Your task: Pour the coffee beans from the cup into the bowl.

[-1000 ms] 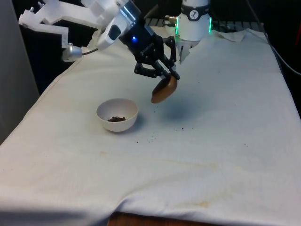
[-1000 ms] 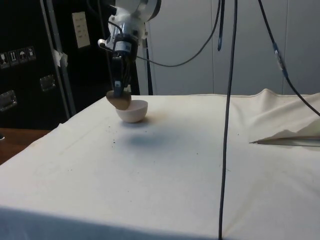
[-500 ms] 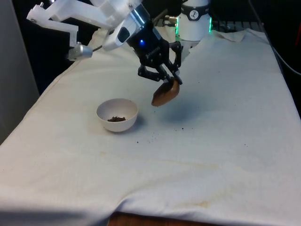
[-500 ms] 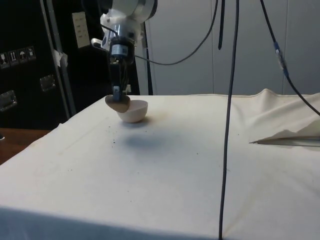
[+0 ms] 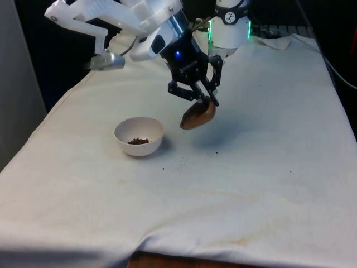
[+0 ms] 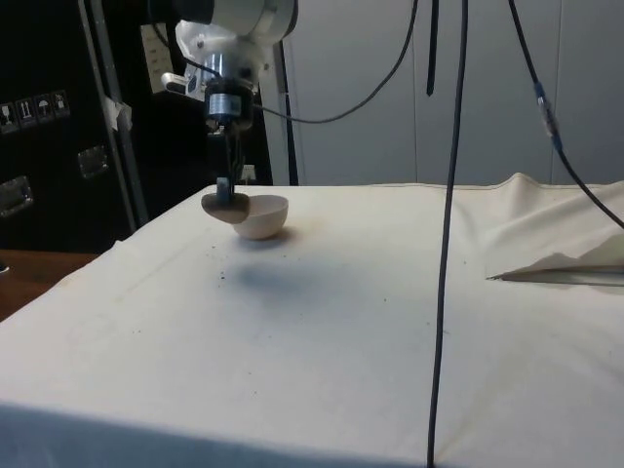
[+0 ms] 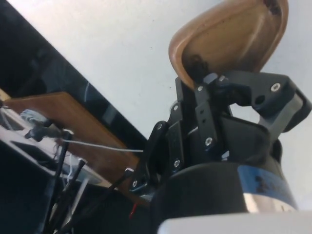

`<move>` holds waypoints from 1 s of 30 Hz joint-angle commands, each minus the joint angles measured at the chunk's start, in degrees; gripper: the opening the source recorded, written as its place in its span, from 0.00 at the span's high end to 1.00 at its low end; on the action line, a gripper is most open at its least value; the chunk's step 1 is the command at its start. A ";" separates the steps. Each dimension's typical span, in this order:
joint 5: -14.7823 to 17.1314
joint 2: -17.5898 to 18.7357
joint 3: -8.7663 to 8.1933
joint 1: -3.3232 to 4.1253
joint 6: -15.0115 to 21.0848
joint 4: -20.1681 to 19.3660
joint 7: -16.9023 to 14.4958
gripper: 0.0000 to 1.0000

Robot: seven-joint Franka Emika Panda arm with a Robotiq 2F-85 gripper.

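A white bowl stands on the cloth with a small heap of dark coffee beans in it. To the front view's right of the bowl, my gripper hangs above the table, shut on the rim of a brown wooden cup. The cup is tilted on its side, apart from the bowl and a little above the cloth. In the wrist view the cup's inside looks bare apart from a dark spot.
A few stray beans lie scattered on the white cloth in front of the bowl. A black cable hangs down in the side view. A rumpled fold of cloth lies at that view's right.
The arm has carried the tilted cup further to the front view's right, away from the bowl, and slightly lower. The bowl and its beans have not moved.
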 commanded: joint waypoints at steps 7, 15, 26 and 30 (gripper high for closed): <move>-3.38 -0.57 1.26 0.80 3.78 -0.74 2.29 0.97; -6.76 -0.69 2.98 0.80 6.02 -0.74 4.47 0.97; -11.23 -0.80 5.10 0.69 8.77 -0.86 7.56 0.97; -13.52 -0.74 6.13 0.74 10.14 -1.09 9.17 0.97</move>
